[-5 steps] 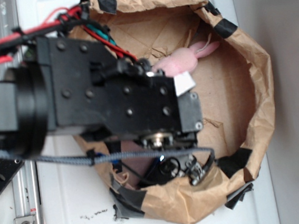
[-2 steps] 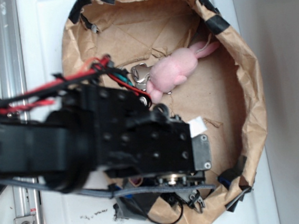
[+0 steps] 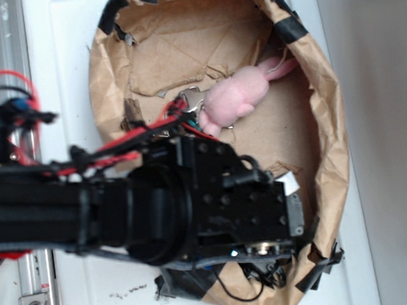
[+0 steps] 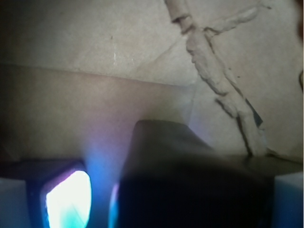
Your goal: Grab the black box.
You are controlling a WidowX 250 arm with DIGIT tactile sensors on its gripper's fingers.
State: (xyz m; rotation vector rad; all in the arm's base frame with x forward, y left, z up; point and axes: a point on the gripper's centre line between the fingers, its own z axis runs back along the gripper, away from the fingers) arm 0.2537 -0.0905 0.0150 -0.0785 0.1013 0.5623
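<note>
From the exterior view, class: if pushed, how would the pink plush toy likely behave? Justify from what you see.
The pink plush toy looks soft and fuzzy, so it would probably squash and flop, not stay rigid. It lies flat on the crinkled brown paper, so it should drag rather than roll. Likely light.

A lot is hidden by the big black arm.

In the exterior view the arm point(image 3: 159, 214) covers the low part of the paper bag point(image 3: 328, 133), so the gripper and the box cannot be seen there. The bag's top is cut off by the edge, and so is the arm on the left. The pink toy point(image 3: 231, 101) has 1 end tucked behind red wires point(image 3: 127, 142). In the wrist view a dark blurry shape point(image 4: 185, 180) fills the bottom and runs off the edge; what it is cannot be told. A bright blue glow point(image 4: 69, 197) beside it is too blurry to name.
</note>
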